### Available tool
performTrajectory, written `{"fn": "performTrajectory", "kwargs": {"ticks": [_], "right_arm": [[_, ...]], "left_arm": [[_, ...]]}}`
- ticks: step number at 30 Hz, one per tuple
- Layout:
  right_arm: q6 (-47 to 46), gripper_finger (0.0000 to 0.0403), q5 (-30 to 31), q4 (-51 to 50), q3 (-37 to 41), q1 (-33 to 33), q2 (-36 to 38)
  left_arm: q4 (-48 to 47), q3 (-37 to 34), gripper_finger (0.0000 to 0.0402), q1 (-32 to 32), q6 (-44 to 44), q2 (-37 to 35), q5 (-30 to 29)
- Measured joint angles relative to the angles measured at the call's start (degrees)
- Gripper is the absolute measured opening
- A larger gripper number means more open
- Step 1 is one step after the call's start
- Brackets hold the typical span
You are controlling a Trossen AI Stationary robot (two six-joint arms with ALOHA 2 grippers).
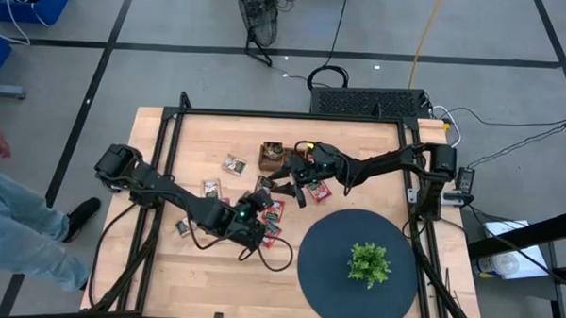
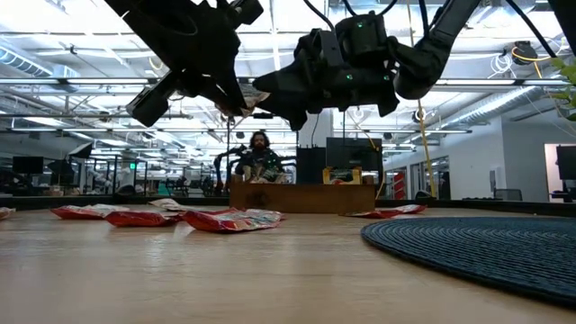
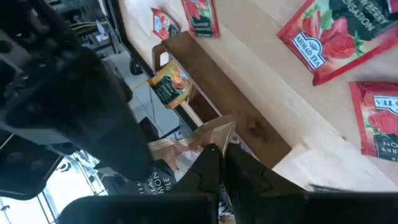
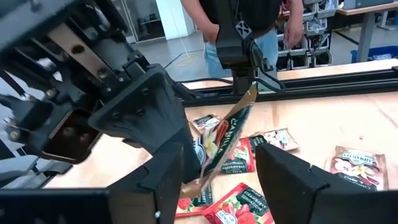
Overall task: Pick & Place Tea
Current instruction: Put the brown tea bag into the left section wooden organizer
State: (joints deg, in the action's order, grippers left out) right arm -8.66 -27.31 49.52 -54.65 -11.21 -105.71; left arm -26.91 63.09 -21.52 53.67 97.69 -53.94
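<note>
You have the wooden table point(image 1: 359, 143) with a dark round mat point(image 1: 326, 264) at its near right carrying a small green plant point(image 1: 369, 263), and the brown wooden tray point(image 1: 272, 157) toward the far middle. Both arms meet over the middle of the table, just near of the tray (a person stands off the left edge, clear of the work). The left gripper point(image 4: 239, 53) is closed on one vanilla sachet point(image 4: 227, 140), pinching its side and lower part so the packet sticks up past the fingertips with its long axis close to vertical, slightly tilted. The right gripper point(image 1: 299, 190) faces it with fingers spread wide, one finger on either side of the held packet and not touching it, as the right wrist view shows. So the held tea lies straight ahead of the right gripper, between its fingers, and the tray lies just beyond on the far side; I judge a handover is the step in hand, and the right arm is the nearer one to the tray. The other red sachets point(image 1: 274, 213) lie loose on the table around both grippers, with one orange sachet point(image 3: 171, 84) already standing in a tray compartment.
</note>
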Motion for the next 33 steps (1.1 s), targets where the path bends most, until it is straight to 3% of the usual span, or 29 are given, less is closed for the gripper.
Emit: {"fn": "performTrajectory", "kwargs": {"ticks": [5,9,11,18,22,26,29,33], "right_arm": [[0.36,0.0135,0.41,-0.07,0.00,-0.06,0.00],[1.45,0.0041,0.44,-0.11,0.01,-0.22,0.00],[3.45,0.0012,0.55,-0.11,0.02,-0.23,0.00],[8.17,0.0001,6.68,-3.80,0.07,-0.04,1.59],[14.57,0.0000,16.76,-10.66,0.09,-0.02,5.57],[19.97,0.0000,24.94,-18.04,0.15,0.82,10.79],[23.55,0.0000,26.44,-23.78,0.10,1.68,14.73],[25.04,0.0000,27.96,-31.12,0.13,3.67,19.17]], "left_arm": [[0.04,0.00,0.0016,0.07,-0.58,0.00,0.01],[0.07,0.00,0.0030,0.04,-1.64,0.00,0.01],[0.16,0.00,0.0030,0.02,-3.25,0.00,0.01],[0.54,0.00,0.0036,-1.49,-21.49,0.00,-0.64],[-0.29,0.03,0.0053,-3.33,-29.63,0.00,-2.38],[0.02,0.03,0.0060,-4.19,-30.05,-0.04,-2.88],[0.85,0.03,0.0061,-3.70,-32.55,-0.03,-3.17],[-0.75,0.00,0.0062,-0.68,-42.51,-3.03,-4.20]]}}
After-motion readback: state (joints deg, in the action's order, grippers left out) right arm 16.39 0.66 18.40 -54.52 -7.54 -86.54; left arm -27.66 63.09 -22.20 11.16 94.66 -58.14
